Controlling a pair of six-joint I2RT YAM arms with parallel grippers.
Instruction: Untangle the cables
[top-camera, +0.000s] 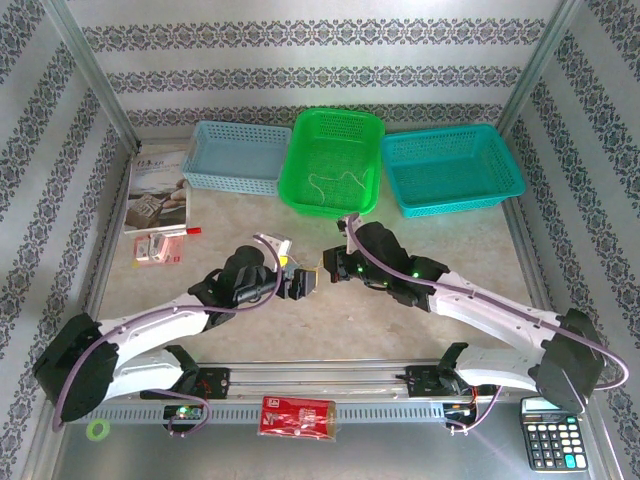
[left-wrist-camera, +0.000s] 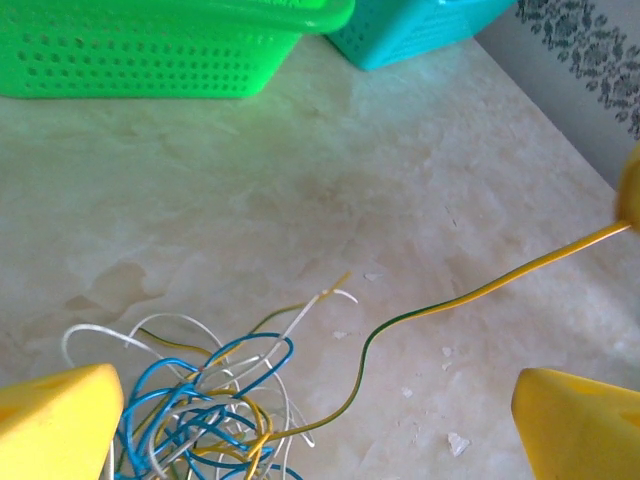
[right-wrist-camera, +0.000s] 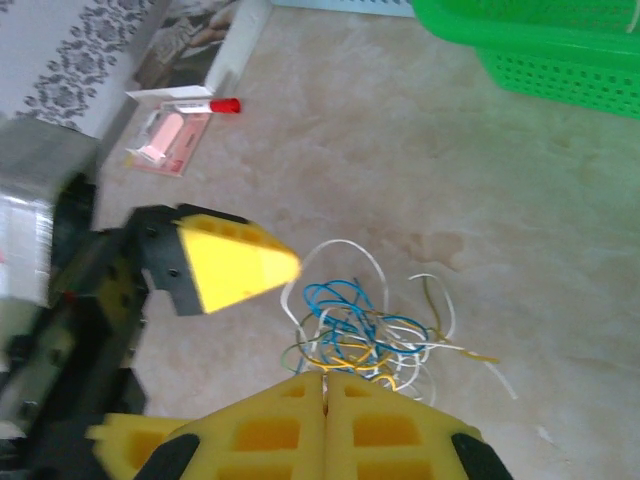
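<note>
Two robot hands meet over a tangle of thin cables mid-desk.
The cables (left-wrist-camera: 215, 400), blue, white and yellow-green loops, lie in a clump on the pale desk (left-wrist-camera: 300, 180). The right hand (right-wrist-camera: 325, 385) is closed, pinching one yellow-green strand (left-wrist-camera: 470, 295) that runs out of the clump toward it. The left hand (left-wrist-camera: 320, 430) hovers low, fingers spread wide either side of the clump, holding nothing. The step appears to be pulling one strand free; next, the left hand likely needs to pin the clump while the right draws away.
</note>
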